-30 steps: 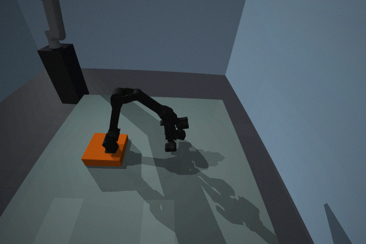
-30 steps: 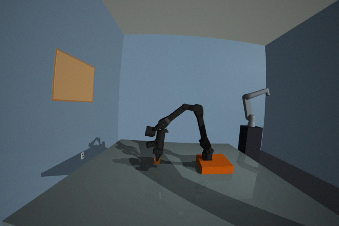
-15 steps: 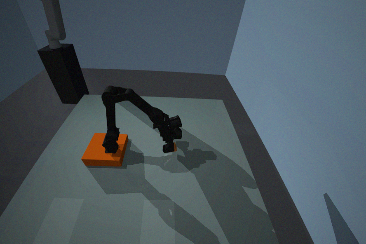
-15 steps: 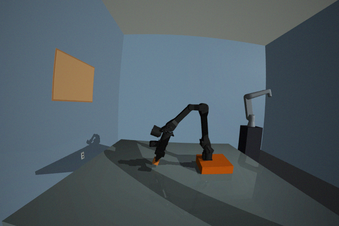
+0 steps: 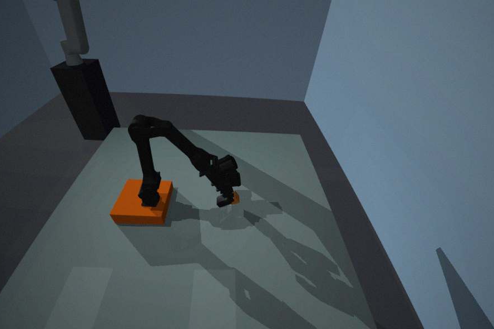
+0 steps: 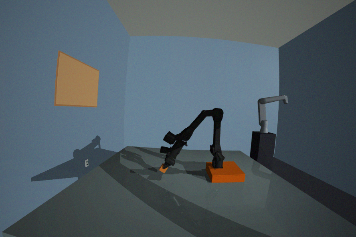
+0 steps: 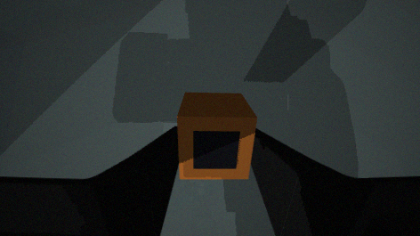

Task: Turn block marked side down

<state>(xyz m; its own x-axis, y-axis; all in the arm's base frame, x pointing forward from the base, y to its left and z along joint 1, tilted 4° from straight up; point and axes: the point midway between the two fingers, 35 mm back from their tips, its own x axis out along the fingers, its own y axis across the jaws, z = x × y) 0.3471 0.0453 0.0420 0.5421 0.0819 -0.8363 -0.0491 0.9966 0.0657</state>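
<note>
- The pincer is clamped on the block, both fingers dark along its sides in the wrist view, and the block sits square between them.
- In the exterior view the block hangs tilted at the fingertips, low over the bench; whether a corner touches the surface I can't tell from here.
- The marked side, a dark square framed in orange, faces straight back at the wrist camera (so not down yet, by my reading).
- To do this well: keep the squeeze firm and steady, roll the wrist so the dark square swings underneath, and give the block enough lift that no edge catches the bench mid-turn.
- Then come down gently, flat, and only let go once the marked side is seated, or it may tip back.
- From the top view just a sliver of block shows past the pincer; the rest is covered.
- Heavy shadows cross the bench, so the block's underside and its gap to the surface are hard to make out.
- The arm's orange base stands well apart from the block.
</note>
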